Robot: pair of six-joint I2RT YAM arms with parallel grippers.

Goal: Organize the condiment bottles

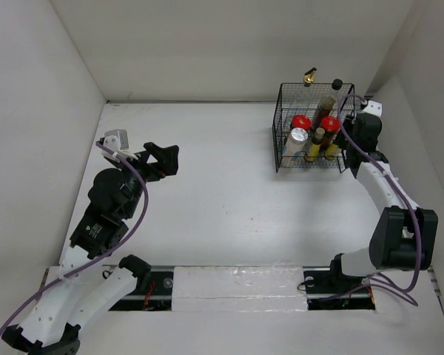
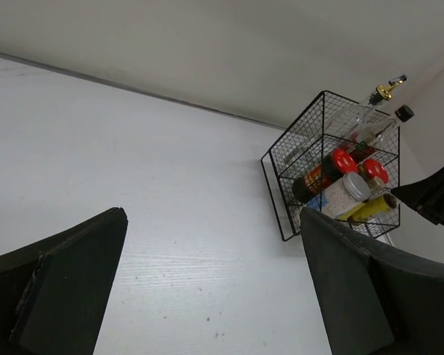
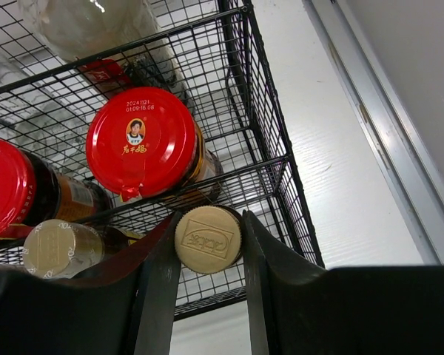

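Right wrist | right hand (image 3: pixel 209 222) clamps brown-capped yellow bottle (image 3: pixel 208 239), upright, cap up | left hand (image 2: pixel 213 216) wide

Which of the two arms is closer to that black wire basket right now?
Right. The right gripper is at a corner of the black wire basket, closed on a brown-capped bottle inside. The left gripper hangs open far off to the basket's left.

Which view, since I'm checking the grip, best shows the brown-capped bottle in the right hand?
Right wrist view: the brown-capped bottle's cap sits between the right hand's fingers, at the wire basket. The top view shows the hand at the basket's side, bottle partly hidden; the left wrist view shows it small and distant.
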